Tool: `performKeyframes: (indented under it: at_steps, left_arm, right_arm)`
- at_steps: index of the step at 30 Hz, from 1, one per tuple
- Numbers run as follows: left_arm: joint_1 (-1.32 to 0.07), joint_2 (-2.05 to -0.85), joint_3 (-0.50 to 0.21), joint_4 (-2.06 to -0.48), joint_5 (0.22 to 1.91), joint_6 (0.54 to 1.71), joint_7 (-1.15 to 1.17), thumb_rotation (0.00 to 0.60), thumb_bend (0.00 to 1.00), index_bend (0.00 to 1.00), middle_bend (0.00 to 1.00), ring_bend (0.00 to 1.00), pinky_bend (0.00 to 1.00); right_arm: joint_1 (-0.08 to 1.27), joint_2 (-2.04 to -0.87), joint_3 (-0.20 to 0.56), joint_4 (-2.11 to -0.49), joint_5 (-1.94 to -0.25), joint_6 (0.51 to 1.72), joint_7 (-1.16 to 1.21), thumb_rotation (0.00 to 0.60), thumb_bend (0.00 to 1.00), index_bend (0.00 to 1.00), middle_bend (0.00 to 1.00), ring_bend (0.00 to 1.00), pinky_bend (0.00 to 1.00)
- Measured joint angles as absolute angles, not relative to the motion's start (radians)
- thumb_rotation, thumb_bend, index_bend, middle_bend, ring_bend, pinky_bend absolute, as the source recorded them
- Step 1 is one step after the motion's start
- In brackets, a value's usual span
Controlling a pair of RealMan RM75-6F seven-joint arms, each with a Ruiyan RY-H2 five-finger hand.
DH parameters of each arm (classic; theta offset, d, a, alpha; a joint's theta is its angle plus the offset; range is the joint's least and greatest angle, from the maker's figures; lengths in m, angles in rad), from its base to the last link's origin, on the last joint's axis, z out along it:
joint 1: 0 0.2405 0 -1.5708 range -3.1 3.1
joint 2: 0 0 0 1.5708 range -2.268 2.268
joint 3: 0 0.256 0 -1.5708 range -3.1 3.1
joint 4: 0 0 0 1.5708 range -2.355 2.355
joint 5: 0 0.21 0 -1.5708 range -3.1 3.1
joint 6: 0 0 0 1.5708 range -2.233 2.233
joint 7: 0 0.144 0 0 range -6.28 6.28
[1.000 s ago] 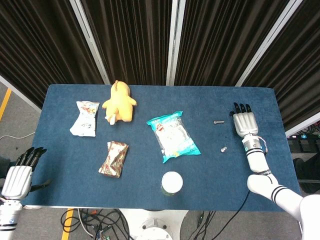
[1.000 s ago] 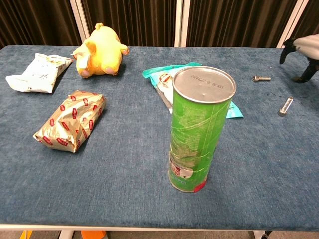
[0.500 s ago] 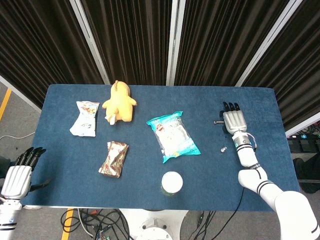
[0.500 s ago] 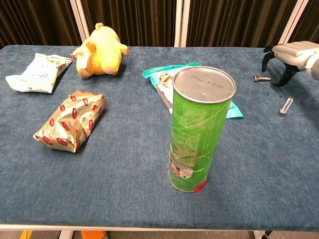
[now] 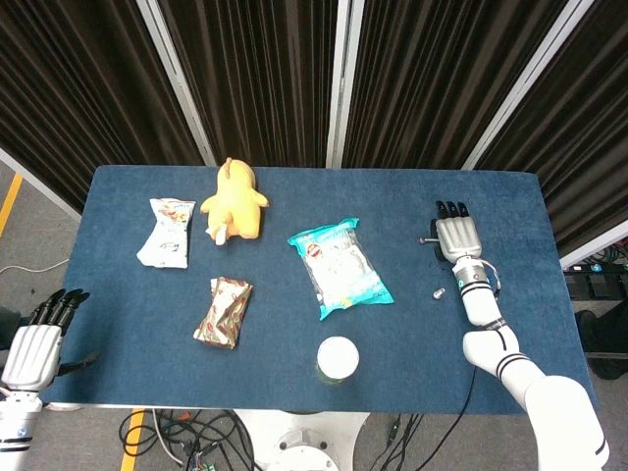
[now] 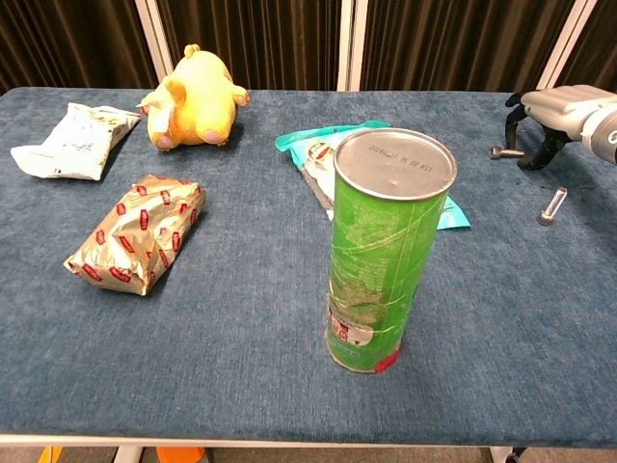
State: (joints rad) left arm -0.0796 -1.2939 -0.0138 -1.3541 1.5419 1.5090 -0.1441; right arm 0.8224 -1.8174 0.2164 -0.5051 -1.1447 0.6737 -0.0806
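Note:
My right hand (image 5: 456,238) (image 6: 557,108) hovers palm down at the table's right side, fingers spread and arched downward. Its fingertips stand just above and beside a small metal bolt (image 5: 425,238) (image 6: 501,151), and I see no grip on it. A second bolt (image 5: 439,291) (image 6: 551,205) lies nearer the front, apart from the hand. Off the table's front left corner, my left hand (image 5: 39,343) hangs with straight fingers, holding nothing; only the head view shows it.
On the blue table (image 5: 118,324) lie a white packet (image 5: 165,233), a yellow plush toy (image 5: 235,201), a gold and red packet (image 5: 224,311) and a teal snack bag (image 5: 339,267). A tall green can (image 6: 386,251) stands upright near the front edge.
My right hand has moved left across the table, from right of the bolts to directly over the far bolt. The left hand and all objects stay put.

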Motion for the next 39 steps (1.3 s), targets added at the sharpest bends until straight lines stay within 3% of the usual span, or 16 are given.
performKeyframes:
  at_steps: [11, 24, 39]
  left_arm:
    - [-0.079, -1.296, -0.012, -1.351, 1.541, 1.505, -0.144, 0.6, 0.01, 0.14, 0.12, 0.05, 0.17]
    - [-0.078, -1.299, -0.011, -1.342, 1.541, 1.506, -0.153, 0.6, 0.01, 0.14, 0.12, 0.05, 0.17]
    - [-0.078, -1.301, -0.009, -1.341, 1.544, 1.506, -0.155, 0.6, 0.01, 0.14, 0.12, 0.05, 0.17]
  right_arm:
    - [0.825, -1.829, 0.23, -0.484, -1.152, 0.655, -0.08, 0.6, 0.27, 0.49, 0.06, 0.0, 0.0]
    - [0.827, -1.848, 0.243, -0.459, -1.167, 0.665, -0.068, 0.6, 0.27, 0.6, 0.09, 0.0, 0.0]
    - [0.802, -1.804, 0.249, -0.533, -1.192, 0.739, -0.056, 0.6, 0.28, 0.63, 0.11, 0.0, 0.0]
